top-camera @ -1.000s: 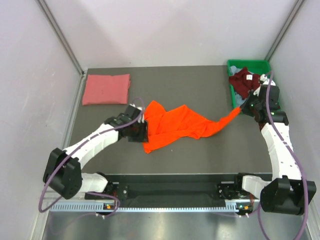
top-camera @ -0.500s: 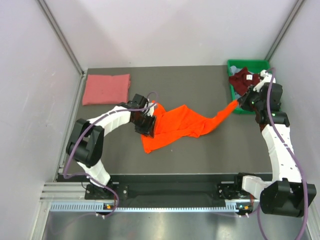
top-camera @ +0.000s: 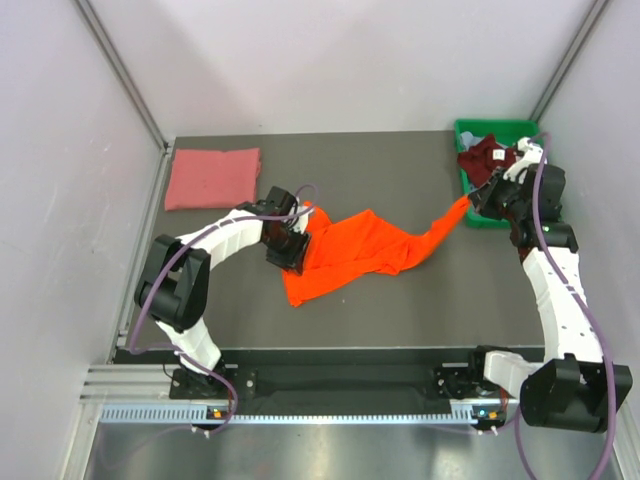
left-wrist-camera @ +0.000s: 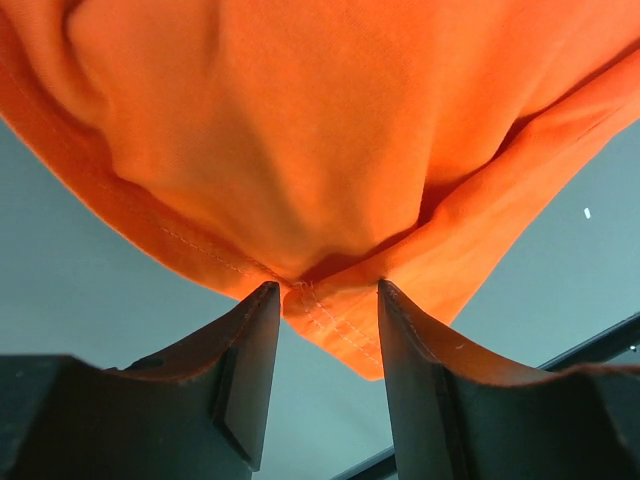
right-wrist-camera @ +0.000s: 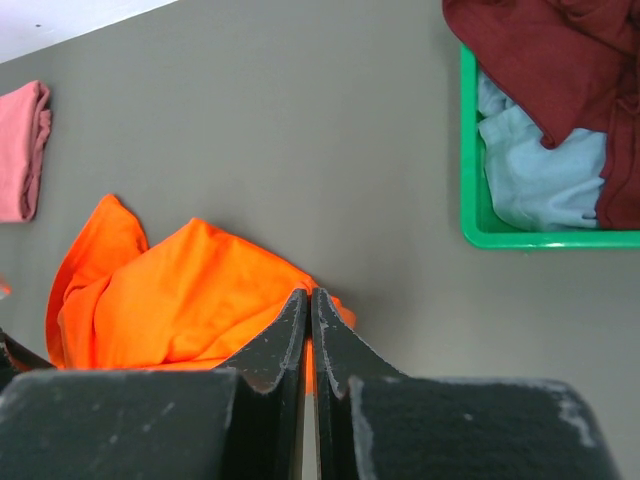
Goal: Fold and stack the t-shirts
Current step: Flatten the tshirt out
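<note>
The bright orange t-shirt (top-camera: 350,250) lies crumpled mid-table, with one end stretched toward the right. My right gripper (top-camera: 478,202) is shut on that end and holds it above the table next to the bin; the pinch also shows in the right wrist view (right-wrist-camera: 310,300). My left gripper (top-camera: 290,250) is open at the shirt's left edge, and the orange hem (left-wrist-camera: 330,310) lies between its fingertips (left-wrist-camera: 255,330). A salmon pink t-shirt (top-camera: 212,178) lies folded at the far left. The maroon t-shirt (right-wrist-camera: 540,50) and the pale blue-grey t-shirt (right-wrist-camera: 540,170) are bunched in the bin.
The green plastic bin (top-camera: 466,205) stands at the far right corner, just behind my right gripper. Walls close in the dark table on the left, back and right. A metal rail runs along the near edge (top-camera: 350,412).
My left arm came down at the orange shirt's left edge. My right gripper pulled the shirt's right end up and slightly left and back.
</note>
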Robot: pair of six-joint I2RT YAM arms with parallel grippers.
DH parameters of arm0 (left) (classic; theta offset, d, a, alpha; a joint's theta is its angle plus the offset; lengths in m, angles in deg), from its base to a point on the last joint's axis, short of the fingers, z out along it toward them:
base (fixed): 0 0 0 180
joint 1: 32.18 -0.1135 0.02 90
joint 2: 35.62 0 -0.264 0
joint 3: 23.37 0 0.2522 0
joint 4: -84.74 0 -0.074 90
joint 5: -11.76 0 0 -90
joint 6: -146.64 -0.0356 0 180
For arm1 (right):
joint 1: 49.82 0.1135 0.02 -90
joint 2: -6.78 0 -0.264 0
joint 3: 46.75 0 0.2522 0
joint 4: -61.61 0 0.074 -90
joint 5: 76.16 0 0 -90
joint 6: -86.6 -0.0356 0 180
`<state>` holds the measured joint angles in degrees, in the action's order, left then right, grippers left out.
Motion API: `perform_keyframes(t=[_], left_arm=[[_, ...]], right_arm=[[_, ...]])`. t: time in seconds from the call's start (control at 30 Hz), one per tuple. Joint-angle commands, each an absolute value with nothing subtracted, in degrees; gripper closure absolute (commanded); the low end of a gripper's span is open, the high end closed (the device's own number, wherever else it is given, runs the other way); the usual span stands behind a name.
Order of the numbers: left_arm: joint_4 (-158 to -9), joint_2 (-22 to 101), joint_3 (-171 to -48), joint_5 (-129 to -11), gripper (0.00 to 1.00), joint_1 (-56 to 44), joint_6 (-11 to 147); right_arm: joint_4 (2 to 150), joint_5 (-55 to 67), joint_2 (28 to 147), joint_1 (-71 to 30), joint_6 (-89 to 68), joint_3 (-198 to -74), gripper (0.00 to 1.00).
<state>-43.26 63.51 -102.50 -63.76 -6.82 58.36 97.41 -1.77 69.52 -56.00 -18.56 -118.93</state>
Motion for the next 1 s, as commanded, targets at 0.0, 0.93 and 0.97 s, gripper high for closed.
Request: perform_keyframes(t=[0.0,0.93,0.97], left_arm=[[-43.0,62.8,-101.4,-63.2,0.51,-7.1,57.2],[-36.9,51.7,-111.0,-76.0,1.0,-6.7,67.4],[-36.4,49.2,-112.6,-76.9,1.0,-6.7,67.7]], right_arm=[[93.2,-3.4,69.4,-56.8,-18.6,-118.9,1.0],[95.1,-1.0,68.6,-56.9,-22.3,-125.0,1.0],[95.3,-0.8,68.4,-56.9,-22.6,-126.4,1.0]])
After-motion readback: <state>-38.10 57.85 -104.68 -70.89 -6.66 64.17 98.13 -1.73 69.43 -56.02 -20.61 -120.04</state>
